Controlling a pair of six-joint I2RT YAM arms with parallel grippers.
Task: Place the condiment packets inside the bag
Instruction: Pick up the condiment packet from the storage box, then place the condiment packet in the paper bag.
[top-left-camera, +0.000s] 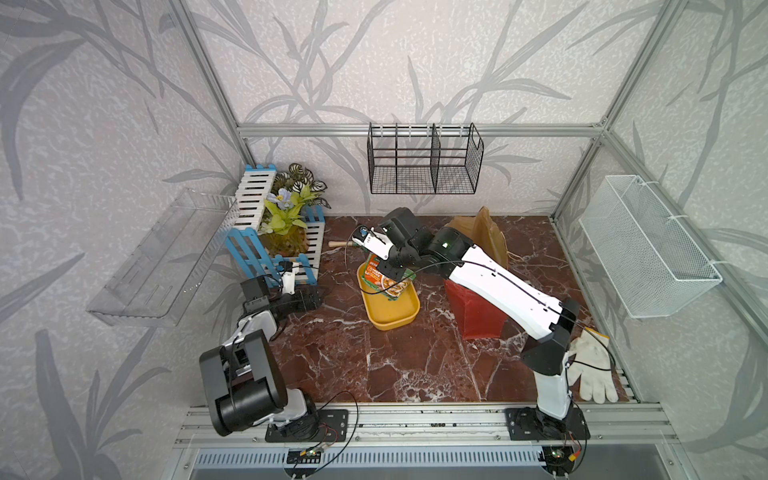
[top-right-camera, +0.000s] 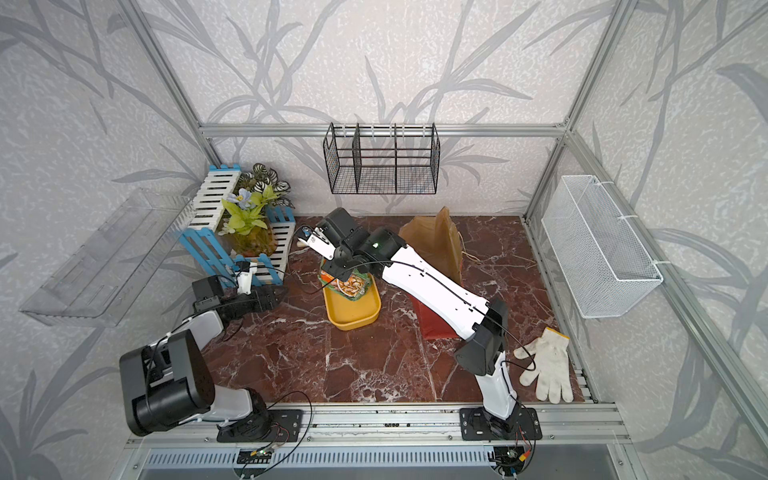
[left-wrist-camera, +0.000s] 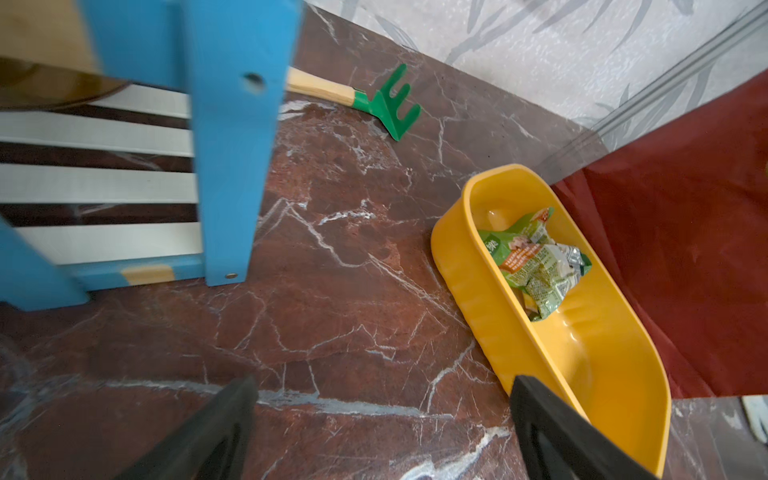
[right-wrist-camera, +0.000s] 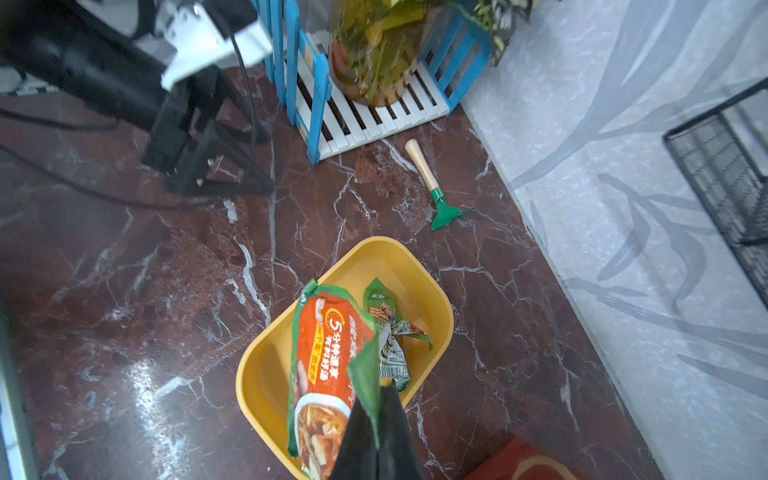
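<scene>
Red-brown marbled desk carries everything. Over it the right end effector, jaws closed, pinches the green edge of one orange-red glossy condiment packet, whose long axis hangs away from the jaws above the one yellow oblong plastic tray. One crumpled green sachet lies beneath; I cannot tell whether there are more. One tall red paper bag stands just beside this end effector, under its forearm, so the right arm is nearer. The left end effector gapes wide and is empty.
</scene>
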